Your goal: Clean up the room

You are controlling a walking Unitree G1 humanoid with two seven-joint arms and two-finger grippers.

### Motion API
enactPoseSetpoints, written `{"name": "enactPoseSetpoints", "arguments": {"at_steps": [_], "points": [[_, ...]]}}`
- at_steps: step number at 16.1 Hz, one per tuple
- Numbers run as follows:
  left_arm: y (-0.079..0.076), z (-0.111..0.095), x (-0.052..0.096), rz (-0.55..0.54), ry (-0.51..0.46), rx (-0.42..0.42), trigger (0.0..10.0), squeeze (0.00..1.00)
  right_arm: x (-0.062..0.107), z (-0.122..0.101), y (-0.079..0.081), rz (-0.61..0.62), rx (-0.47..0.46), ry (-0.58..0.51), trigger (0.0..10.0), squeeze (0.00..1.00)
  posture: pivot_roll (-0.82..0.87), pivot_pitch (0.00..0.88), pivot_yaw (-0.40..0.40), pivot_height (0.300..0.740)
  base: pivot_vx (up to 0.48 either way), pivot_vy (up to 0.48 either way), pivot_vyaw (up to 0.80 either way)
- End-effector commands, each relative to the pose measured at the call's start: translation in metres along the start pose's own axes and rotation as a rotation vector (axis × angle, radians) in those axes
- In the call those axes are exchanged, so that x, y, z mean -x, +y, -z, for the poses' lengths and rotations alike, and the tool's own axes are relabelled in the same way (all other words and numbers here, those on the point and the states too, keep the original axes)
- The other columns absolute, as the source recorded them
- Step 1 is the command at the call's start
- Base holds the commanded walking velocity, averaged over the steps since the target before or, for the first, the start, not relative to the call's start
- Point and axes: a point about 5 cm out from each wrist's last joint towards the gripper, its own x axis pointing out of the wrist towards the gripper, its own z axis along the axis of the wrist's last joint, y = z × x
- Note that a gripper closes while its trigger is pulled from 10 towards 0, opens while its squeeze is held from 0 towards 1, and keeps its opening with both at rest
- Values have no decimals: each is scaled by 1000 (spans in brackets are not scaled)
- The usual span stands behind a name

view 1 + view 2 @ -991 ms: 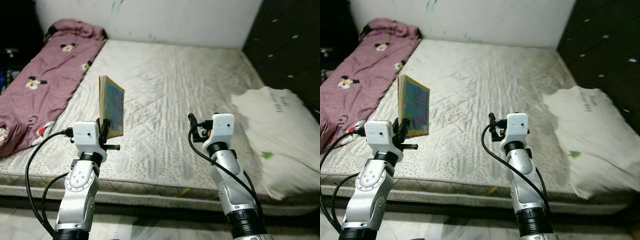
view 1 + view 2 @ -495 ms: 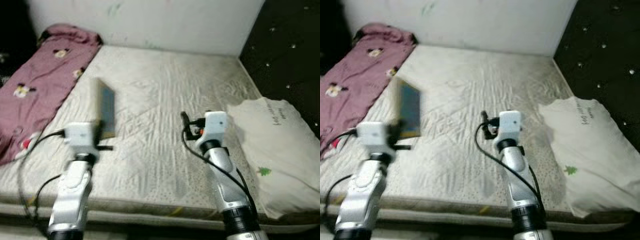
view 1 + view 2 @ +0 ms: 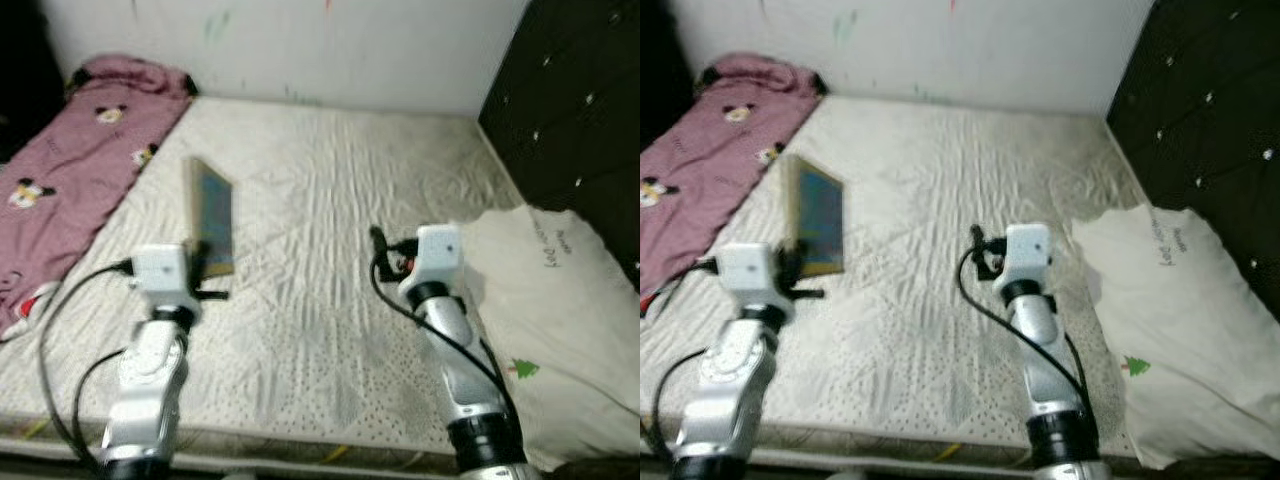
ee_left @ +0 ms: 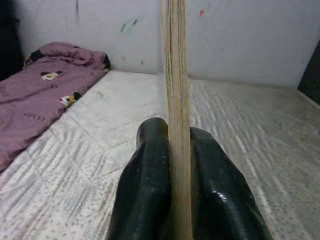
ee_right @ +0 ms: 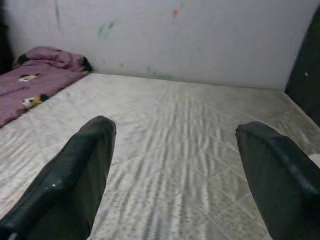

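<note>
Right now, through my left eye, I see my left pincer (image 3: pixel 205 262) clamped on the lower edge of a book (image 3: pixel 211 217), which stands upright above the mattress (image 3: pixel 330 220) with its blue cover facing my right. My right pincer (image 3: pixel 378 248) hangs over the middle of the mattress, well apart from the book. A pink blanket (image 3: pixel 70 150) lies along the left side of the bed, and a white pillow (image 3: pixel 555 300) rests at the right edge, beside the dark headboard (image 3: pixel 570 110).

My right eye shows the same layout: the book (image 3: pixel 816 216) upright in my left pincer and the pillow (image 3: pixel 1170 310) near my right arm.

From my left wrist, the book (image 4: pixel 175 100) appears edge-on, a thin pale block of pages pinched between my two black fingers (image 4: pixel 145 185). The grip sits low on the book, close to one edge.

From my right wrist, my fingers (image 5: pixel 75 175) stand wide apart with nothing between them, looking across the bare mattress toward the wall (image 5: pixel 175 35).

My worry is the hold: the book is tall above a low pinch, so I judge a quick swing or a jolt while walking could tip it or let it slip out. The covers could also splay open and loosen the clamp.
</note>
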Motion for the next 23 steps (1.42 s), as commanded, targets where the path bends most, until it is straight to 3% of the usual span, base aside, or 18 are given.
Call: {"name": "enactPoseSetpoints", "arguments": {"at_steps": [1, 7, 23], "points": [[-13, -8, -3, 45, -38, 3, 10000, 0, 1, 1, -9, 22, 0, 7, 10000, 0, 73, 0, -38, 740, 0, 0, 0], [-14, -8, -4, 48, -38, 1, 10000, 0, 1, 2, -8, 24, 2, 10, 10000, 0, 73, 0, -38, 740, 0, 0, -260], [-16, -8, -6, 53, -40, 12, 10000, 0, 0, 1, -8, 18, 11, 8, 10000, 0, 69, 0, -40, 740, 0, -317, 0]]}}
